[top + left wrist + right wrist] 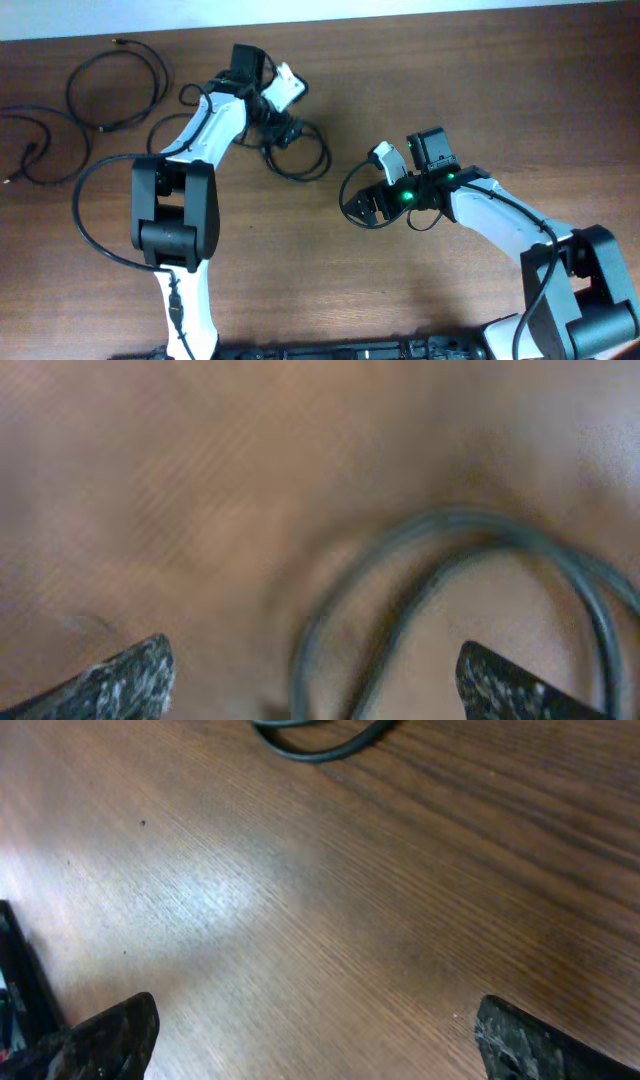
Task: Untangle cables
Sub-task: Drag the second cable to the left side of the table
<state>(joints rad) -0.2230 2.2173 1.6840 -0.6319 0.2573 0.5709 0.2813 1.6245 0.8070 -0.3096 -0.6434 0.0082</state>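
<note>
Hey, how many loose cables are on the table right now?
3 visible: a coil top left, a loose loop at far left, a tangle under the left claw, which may hide more.

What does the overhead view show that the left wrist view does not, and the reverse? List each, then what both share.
Only overhead: the left arm and the right arm, plus a round cable coil and a loose cable lying apart at the picture's upper left.
Only left wrist: the left pincer seen close, its mottled fingertips wide apart with nothing gripped.
Both: the wooden table and the tangled cable loops by that pincer, blurred in the wrist view.
</note>
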